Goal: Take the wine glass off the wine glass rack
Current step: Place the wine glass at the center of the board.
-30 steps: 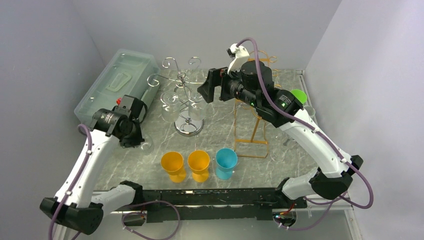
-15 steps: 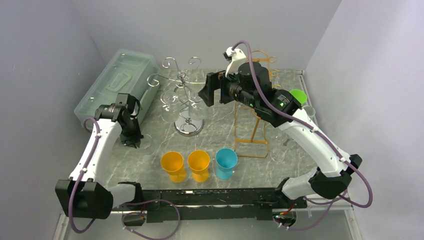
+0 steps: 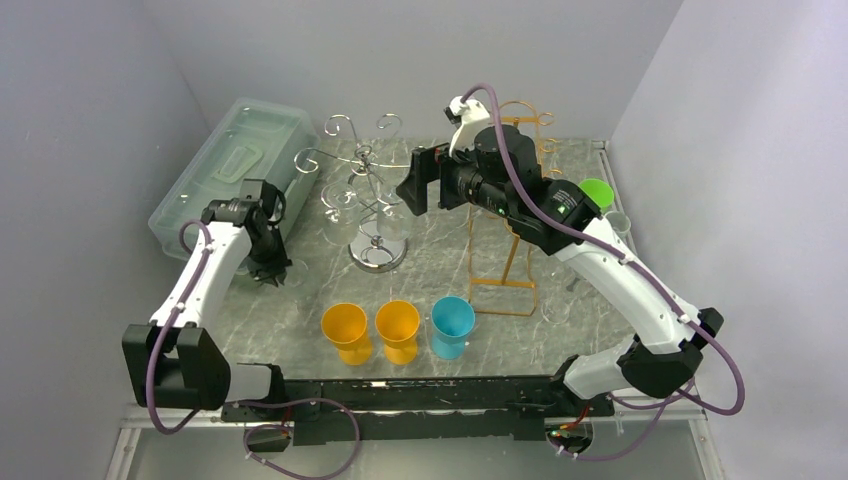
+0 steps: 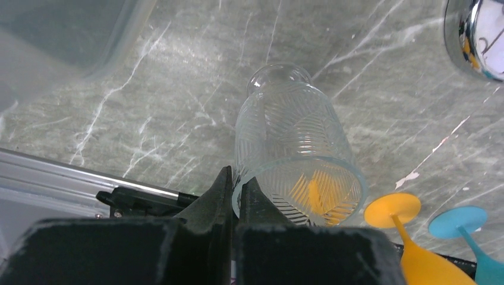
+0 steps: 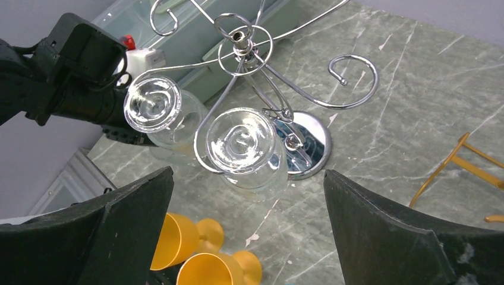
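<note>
Overhead, the right arm (image 3: pixel 610 270) stretches toward eleven o'clock, and the right gripper (image 5: pixel 248 172) is spread wide facing the wine glass rack (image 5: pixel 309 142). A wine glass (image 5: pixel 241 145) hangs bowl-down on the rack, ahead of the gripper and untouched. At nine o'clock the left gripper (image 4: pixel 235 193) pinches a ribbed wine glass by its rim.

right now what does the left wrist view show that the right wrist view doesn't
Only the left wrist: the left jaws pinched shut on the rim of a ribbed clear glass, plus a blue goblet foot. Only the right wrist: two wine glasses hanging upside down from the chrome rack, framed by the wide-open right jaws. Both: the marble table, the rack's chrome base and orange goblets.
</note>
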Robot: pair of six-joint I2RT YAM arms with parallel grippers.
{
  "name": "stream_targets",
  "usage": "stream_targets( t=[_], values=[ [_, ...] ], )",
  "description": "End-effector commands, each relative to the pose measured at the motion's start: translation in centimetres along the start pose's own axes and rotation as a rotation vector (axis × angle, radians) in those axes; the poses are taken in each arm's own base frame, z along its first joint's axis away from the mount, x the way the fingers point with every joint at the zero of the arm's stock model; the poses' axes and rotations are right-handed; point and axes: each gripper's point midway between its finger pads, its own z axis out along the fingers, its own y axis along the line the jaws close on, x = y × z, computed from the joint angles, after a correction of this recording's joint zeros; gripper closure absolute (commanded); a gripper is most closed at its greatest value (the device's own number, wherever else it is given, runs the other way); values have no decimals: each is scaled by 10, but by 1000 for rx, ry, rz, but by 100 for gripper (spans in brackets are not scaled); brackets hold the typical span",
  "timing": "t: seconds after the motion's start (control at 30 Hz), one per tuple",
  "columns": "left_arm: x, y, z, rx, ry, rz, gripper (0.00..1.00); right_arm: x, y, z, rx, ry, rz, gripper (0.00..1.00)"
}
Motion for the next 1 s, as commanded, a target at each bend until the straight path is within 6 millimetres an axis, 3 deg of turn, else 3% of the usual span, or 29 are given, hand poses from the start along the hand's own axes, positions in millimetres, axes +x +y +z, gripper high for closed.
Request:
stream_targets(
  t=[0.0,0.47,0.97],
  values=[
    [-18,-4,11,-1,-52,-43,100,2,5,2,-24,6,-15,0],
    [-21,-1,29,-34,-55,-58,100,7,4,4,-22,20,-10,0],
    [-23,-1,28,-25,-72,-74,75,12,5,8,-19,40,-16,0]
  ],
)
